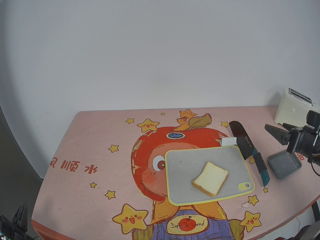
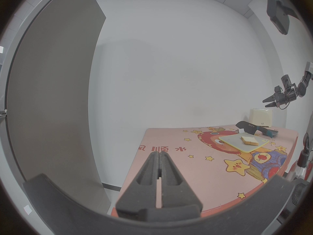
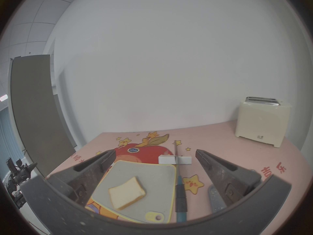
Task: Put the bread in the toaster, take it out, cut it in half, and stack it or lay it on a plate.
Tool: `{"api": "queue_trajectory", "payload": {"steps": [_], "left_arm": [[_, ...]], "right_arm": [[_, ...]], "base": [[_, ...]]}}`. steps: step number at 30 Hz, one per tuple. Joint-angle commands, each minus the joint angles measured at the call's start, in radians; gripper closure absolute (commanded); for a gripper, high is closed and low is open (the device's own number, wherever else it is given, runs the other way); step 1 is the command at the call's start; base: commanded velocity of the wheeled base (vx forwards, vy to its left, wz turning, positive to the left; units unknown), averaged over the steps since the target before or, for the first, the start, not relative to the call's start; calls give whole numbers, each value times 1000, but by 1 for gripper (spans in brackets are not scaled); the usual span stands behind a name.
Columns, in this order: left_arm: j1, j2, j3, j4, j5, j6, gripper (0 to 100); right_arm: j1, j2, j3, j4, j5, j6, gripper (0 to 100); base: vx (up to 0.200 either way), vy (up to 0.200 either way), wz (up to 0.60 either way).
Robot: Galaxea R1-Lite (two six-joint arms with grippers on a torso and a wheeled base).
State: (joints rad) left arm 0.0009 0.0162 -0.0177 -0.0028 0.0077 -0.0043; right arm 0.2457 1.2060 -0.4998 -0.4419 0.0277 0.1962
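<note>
Bread [image 1: 210,178] update: one whole uncut slice lying flat on the grey cutting board [image 1: 186,164], toward the board's near right part, in the middle of the pink cartoon table [image 1: 100,144]. Just beside the board's right edge is the knife [image 1: 248,147], with its dark blade across a little white block [image 1: 228,141] at the board's far right corner and its handle pointing toward the near edge. Right of the knife there's a small grey square plate [image 1: 284,164], and the cream toaster [image 1: 295,108] stands at the far right corner, well apart from the bread. My right gripper [image 1: 275,126] hangs over the right side of the table, up above the plate and in front of the toaster, fingers spread wide with nothing between them. My left gripper [image 2: 159,154] is low, off the near left corner of the table, fingers pressed together around nothing.
</note>
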Motion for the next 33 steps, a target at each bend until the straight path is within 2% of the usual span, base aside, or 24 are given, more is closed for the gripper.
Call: {"api": "queue_trajectory", "payload": {"steps": [1,6,20,27,33], "left_arm": [[1,-10,18,0,0,0,100],[1,-10,18,0,0,0,100],[1,-10,18,0,0,0,100],[-1,-10,18,0,0,0,100],[1,-10,18,0,0,1,100]], "right_arm": [[-25,-6,-2,5,-6,-4,0],[-36,-6,-6,5,-38,-9,0],[-33,20,-5,2,-32,-17,0],[-25,126,35,-26,-31,-14,0],[-23,222,73,-109,-34,-12,0]], "base": [[0,0,0],[0,0,0],[0,0,0],[0,0,0],[0,0,0]]}}
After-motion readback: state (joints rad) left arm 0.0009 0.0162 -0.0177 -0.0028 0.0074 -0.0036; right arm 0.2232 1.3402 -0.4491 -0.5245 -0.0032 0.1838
